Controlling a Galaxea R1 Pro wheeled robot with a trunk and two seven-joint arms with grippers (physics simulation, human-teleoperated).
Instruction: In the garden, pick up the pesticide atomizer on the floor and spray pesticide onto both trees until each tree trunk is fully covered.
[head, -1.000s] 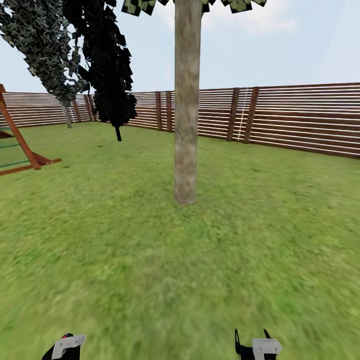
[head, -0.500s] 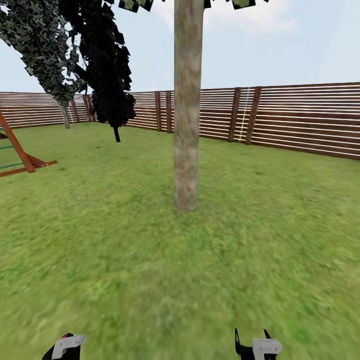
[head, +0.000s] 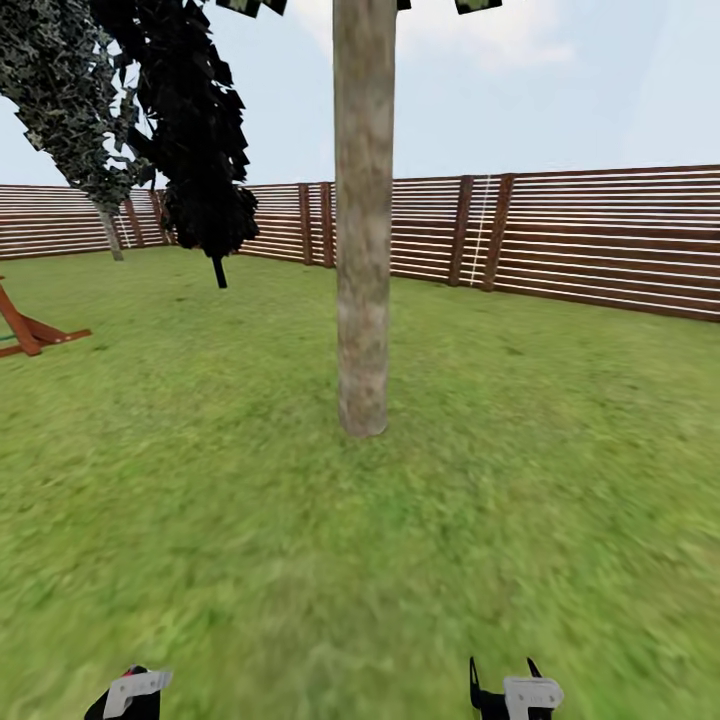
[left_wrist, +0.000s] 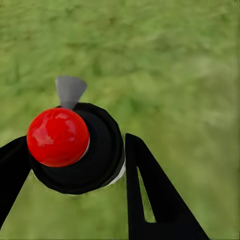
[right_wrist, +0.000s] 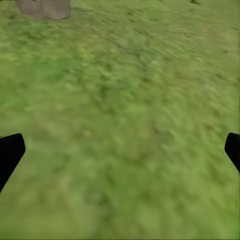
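A tree trunk (head: 362, 250), thick and grey-brown with mottled bark, rises from the lawn straight ahead in the head view; its base (right_wrist: 44, 8) also shows in the right wrist view. A second tree (head: 75, 110) leans at the far left by the fence, its thin-looking trunk (head: 110, 235) far off. My left gripper (left_wrist: 75, 165) is shut on the pesticide atomizer (left_wrist: 75, 145), a black body with a red ball top and a grey nozzle. At the head view's lower edge sit my left gripper (head: 130, 692) and my right gripper (head: 515, 690). The right gripper (right_wrist: 120, 150) is open over bare grass.
A narrow black-foliaged tree (head: 200, 150) stands left of the near trunk. A brown slat fence (head: 580, 235) closes the lawn at the back. A red-brown wooden play frame (head: 28, 328) sits at the left edge. Grass lies between me and the trunk.
The whole head view has shifted: the near trunk now looks bigger and slightly further left, and the play frame has slid toward the left edge. Both grippers hold the same pose.
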